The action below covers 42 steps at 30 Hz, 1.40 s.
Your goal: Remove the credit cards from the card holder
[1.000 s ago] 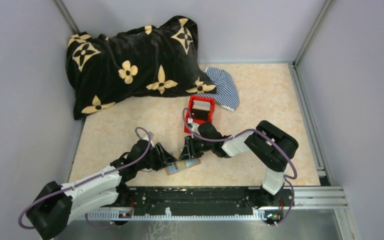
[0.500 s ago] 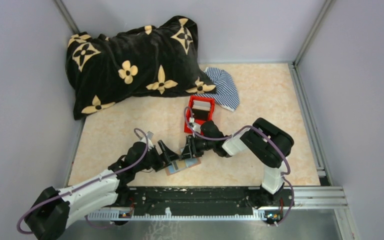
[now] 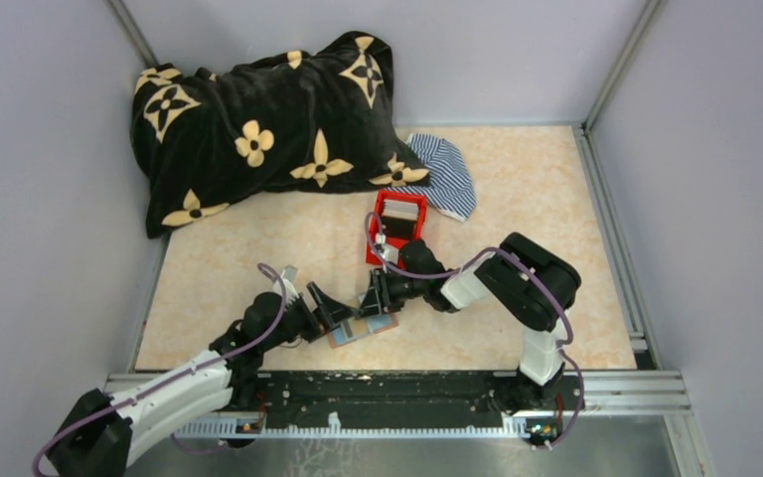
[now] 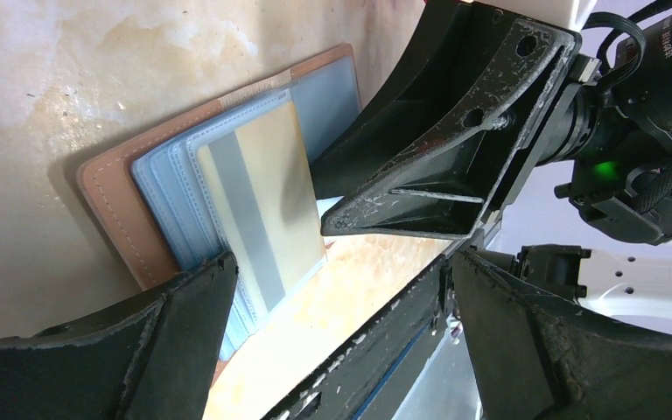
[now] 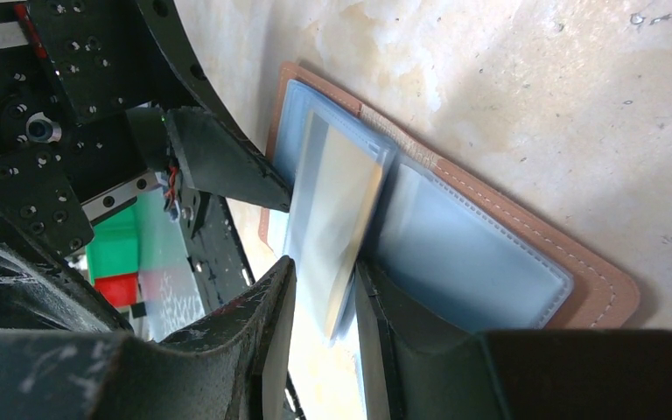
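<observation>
Blanket (image 3: 258, 129): a black one with yellow flowers, heaped at the far left of the table (image 3: 517, 199), well apart from both grippers.

Left gripper (image 3: 341, 310): held low at the left edge of the card holder. In the left wrist view its jaws are spread wide and nothing is held between them.

Card holder (image 4: 114, 201): laid open and flat on the table near the front edge, between the two grippers. Pale blue plastic sleeves (image 4: 171, 184) are seen inside its brown border. From above, much of it is covered by the grippers.

Credit card (image 4: 262, 201): yellowish with a grey stripe, tilted up out of the sleeves. Its lower edge is hidden between the right fingers (image 5: 254, 332).

Right gripper (image 5: 325, 271): placed over the right half of the holder. Its jaws are narrow and part open around the edge of the card. In the left wrist view, the right half of the holder is blocked by it.

Red box (image 3: 397, 227): stood just behind the right gripper, with something dark inside.

Striped cloth (image 3: 447, 174): blue and white, laid behind the box, touching the blanket.
</observation>
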Motion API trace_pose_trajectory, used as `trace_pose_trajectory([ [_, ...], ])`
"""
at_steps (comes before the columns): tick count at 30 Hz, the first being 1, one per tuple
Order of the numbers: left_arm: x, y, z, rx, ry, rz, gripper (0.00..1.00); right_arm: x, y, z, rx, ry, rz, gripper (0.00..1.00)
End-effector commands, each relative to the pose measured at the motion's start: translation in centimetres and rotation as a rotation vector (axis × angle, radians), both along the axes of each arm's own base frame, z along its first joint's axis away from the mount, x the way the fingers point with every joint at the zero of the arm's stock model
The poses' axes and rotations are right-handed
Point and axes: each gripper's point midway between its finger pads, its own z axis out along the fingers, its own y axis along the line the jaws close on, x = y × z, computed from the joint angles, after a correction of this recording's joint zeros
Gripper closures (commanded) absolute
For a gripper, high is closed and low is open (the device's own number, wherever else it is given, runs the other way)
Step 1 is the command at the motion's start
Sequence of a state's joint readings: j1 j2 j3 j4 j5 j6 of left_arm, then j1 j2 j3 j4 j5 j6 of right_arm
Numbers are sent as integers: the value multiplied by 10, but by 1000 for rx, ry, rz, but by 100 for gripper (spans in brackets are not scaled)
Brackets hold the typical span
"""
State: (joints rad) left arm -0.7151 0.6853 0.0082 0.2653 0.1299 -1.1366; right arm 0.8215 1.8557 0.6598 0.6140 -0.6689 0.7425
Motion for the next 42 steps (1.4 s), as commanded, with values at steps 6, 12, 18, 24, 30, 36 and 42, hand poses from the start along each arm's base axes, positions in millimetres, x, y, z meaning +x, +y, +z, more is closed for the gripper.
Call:
trace_pose_trajectory([
  [6, -18, 21, -56, 62, 84, 27, 1, -45, 12, -7, 11, 45, 167, 68],
  [12, -18, 18, -57, 75, 95, 7, 1, -54, 24, -1, 52, 59, 217, 68],
  [18, -18, 19, -58, 78, 100, 8, 1, -60, 27, -2, 59, 70, 247, 72],
  [24, -18, 20, -59, 82, 100, 11, 1, -72, 34, -5, -5, 15, 313, 74],
  [30, -16, 19, -58, 87, 94, 5, 1, -79, 32, 12, 78, 19, 328, 74],
  [36, -15, 17, -54, 82, 90, -5, 1, -74, 25, 8, 31, 3, 265, 73],
  [42, -13, 12, -47, 97, 73, -51, 1, -69, 18, 4, -16, 2, 190, 62],
])
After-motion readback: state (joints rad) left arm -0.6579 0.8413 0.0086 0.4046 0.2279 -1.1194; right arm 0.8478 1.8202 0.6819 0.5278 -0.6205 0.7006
